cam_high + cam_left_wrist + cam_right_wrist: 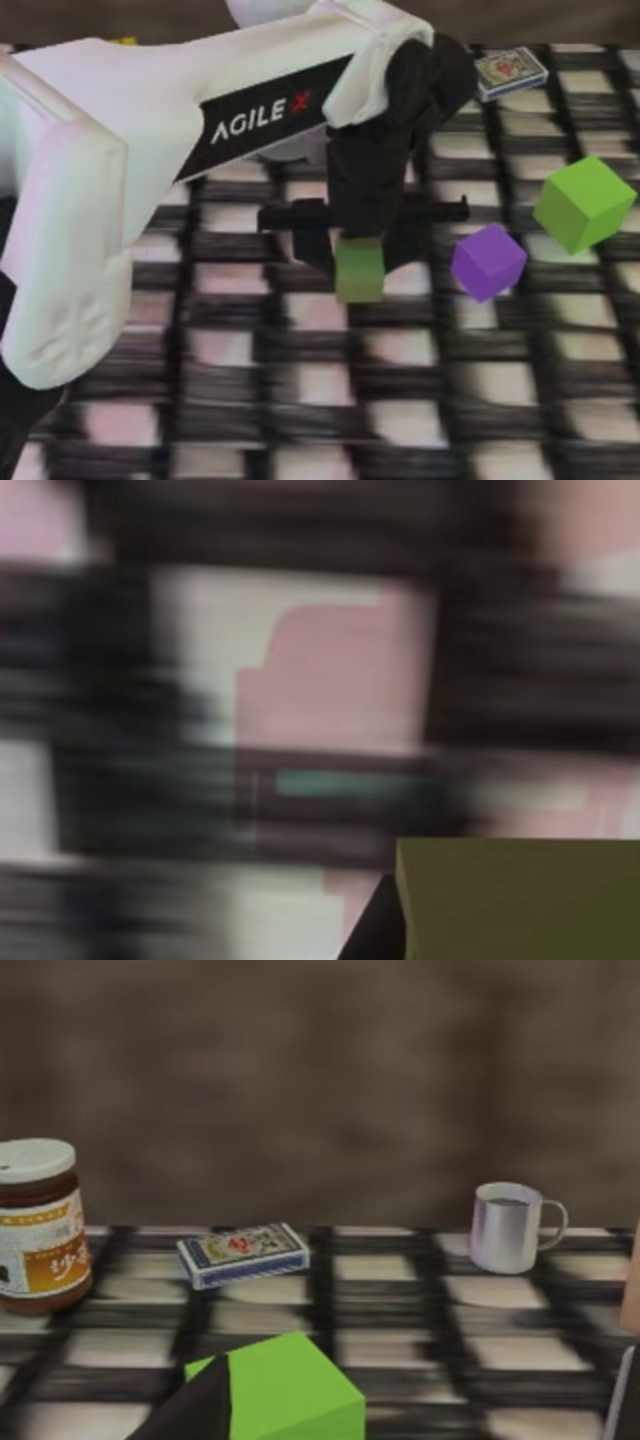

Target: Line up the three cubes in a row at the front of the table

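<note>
Seen from above, the left arm is reaching across the checked table [320, 400] from nine o'clock toward the middle. Its left gripper [360, 262] is hanging over the olive cube [359, 273], with dark fingers showing on either side of the cube's upper half. The jaws appear to be pinching it, though whether the cube is resting on the table or lifted slightly cannot be told. In the left wrist view only a corner of the olive cube [520, 900] is showing against the blurred weave.

The purple cube [488, 261] is sitting just beside the olive one, toward three o'clock. The lime cube [585, 203] is lying farther out, toward two o'clock. A card box [510, 72] is lying near one o'clock. The right gripper is not appearing from above; its wrist view is showing the lime cube [285, 1390] close below, with a jar [38, 1225] and a mug [510, 1227] beyond. Its jaw state cannot be told.

The risks, as a judgement: the grip is looking high on the cube, so it may be slipping or twisting on release. Moving toward three o'clock could be knocking the purple cube askew. The cubes are also standing at different angles, so the row may be ending up uneven.
</note>
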Robot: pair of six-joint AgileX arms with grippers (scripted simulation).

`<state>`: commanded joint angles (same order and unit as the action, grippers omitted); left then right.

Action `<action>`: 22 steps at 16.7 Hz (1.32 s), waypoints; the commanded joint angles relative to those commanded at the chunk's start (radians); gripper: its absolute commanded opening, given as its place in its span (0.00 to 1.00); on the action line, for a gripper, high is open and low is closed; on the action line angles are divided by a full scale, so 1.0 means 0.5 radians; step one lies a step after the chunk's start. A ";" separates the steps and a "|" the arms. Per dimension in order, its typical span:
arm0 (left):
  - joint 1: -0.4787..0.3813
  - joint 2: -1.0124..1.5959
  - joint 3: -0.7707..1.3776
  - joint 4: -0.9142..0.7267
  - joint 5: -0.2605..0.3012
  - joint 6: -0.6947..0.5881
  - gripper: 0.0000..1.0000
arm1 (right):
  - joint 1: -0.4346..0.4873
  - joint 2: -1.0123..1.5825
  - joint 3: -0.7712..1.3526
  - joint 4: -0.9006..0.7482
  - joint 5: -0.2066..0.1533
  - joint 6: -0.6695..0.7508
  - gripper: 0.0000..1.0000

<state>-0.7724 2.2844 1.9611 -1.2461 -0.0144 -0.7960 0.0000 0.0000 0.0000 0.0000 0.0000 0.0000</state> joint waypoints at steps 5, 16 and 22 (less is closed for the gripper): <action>-0.428 0.107 0.269 -0.146 -0.005 -0.376 0.00 | 0.000 0.000 0.000 0.000 0.000 0.000 1.00; -0.452 0.143 0.009 0.173 -0.005 -0.411 0.00 | 0.000 0.000 0.000 0.000 0.000 0.000 1.00; -0.464 0.175 -0.157 0.354 -0.006 -0.412 0.00 | 0.000 0.000 0.000 0.000 0.000 0.000 1.00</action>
<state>-1.0046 2.3720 1.8827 -1.0689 -0.0173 -1.0019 0.0000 0.0000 0.0000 0.0000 0.0000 0.0000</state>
